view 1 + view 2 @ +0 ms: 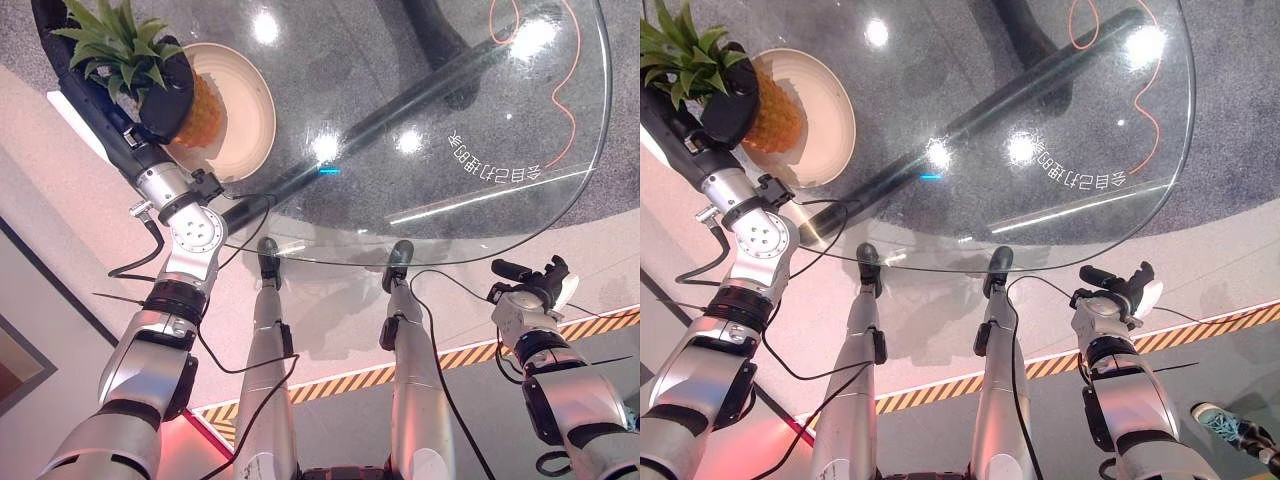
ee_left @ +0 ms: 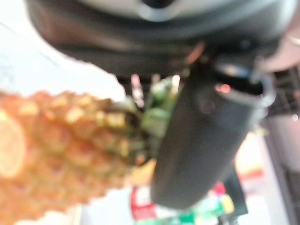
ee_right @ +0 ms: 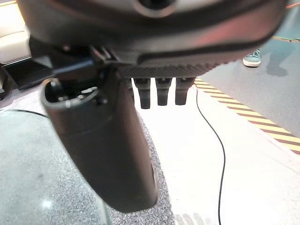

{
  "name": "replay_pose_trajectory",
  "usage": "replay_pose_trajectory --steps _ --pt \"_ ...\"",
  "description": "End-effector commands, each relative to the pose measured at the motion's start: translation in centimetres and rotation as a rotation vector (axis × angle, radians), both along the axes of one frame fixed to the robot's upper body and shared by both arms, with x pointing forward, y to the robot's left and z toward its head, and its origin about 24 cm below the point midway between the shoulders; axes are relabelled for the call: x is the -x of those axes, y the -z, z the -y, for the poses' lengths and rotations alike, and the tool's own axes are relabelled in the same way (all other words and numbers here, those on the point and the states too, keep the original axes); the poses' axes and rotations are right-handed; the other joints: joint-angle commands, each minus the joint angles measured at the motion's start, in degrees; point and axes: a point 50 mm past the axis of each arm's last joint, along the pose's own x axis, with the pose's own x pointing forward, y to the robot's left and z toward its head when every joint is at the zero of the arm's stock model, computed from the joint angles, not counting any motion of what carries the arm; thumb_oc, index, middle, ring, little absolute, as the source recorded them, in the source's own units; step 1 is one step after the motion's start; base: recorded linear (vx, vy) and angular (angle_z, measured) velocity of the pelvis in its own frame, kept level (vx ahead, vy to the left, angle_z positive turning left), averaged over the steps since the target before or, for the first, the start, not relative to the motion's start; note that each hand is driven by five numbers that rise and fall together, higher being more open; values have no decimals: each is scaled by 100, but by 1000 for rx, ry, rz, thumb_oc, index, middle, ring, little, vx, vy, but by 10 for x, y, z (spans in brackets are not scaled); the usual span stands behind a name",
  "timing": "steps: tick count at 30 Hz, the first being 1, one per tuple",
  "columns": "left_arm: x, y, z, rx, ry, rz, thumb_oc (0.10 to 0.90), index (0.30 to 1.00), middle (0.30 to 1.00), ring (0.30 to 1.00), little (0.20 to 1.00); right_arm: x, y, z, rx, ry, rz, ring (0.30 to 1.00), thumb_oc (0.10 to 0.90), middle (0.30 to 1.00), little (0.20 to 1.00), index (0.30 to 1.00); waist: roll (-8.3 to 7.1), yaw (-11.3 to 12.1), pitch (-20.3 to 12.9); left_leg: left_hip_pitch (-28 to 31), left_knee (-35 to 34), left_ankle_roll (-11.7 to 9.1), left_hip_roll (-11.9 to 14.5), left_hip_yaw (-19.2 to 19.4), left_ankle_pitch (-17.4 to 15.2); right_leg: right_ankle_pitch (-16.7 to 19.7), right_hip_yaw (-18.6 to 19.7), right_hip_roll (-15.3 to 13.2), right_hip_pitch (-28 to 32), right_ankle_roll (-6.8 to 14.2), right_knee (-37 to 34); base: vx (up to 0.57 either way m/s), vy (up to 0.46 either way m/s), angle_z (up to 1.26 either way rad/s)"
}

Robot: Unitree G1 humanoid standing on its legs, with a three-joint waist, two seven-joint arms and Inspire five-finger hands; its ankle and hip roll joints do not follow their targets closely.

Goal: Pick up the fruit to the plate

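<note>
A pineapple [image 1: 203, 115] with a green crown [image 1: 115, 45] stands upright over the left part of a cream plate [image 1: 250, 105] on the glass table. My left hand [image 1: 160, 95] is open round it where the crown meets the body. The left wrist view shows the fruit's orange body [image 2: 56, 150] and leaves beside my thumb [image 2: 201, 140]. I cannot tell whether the fruit rests on the plate. My right hand [image 1: 535, 285] hangs low off the table's near right edge, its fingers [image 3: 159, 91] relaxed and holding nothing.
The round glass table [image 1: 480, 130] has a dark base bar [image 1: 400, 105] showing through it and an orange cable [image 1: 575, 100] beneath. Yellow-black tape [image 1: 470, 352] marks the floor in front. A person's shoe [image 1: 1220, 415] stands at the lower right.
</note>
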Motion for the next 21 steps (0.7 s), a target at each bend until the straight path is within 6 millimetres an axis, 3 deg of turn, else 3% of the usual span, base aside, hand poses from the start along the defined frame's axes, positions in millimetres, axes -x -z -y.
replay_pose_trajectory --steps 1,21 --pt "21 -48 -3 -51 11 289 800 900 900 900 900 22 2 32 85 138 -45 900 800 900 900 900 -174 146 -137 -224 639 33 -102 4 -741 -44 -171 142 2 45 -65 0 0 0" --pt "27 -26 -7 -51 -23 264 800 900 900 900 900 29 8 36 80 152 -52 900 800 900 900 900 -137 227 -137 -213 661 51 -115 -26 -763 -50 -222 111 14 54 -38 0 0 0"
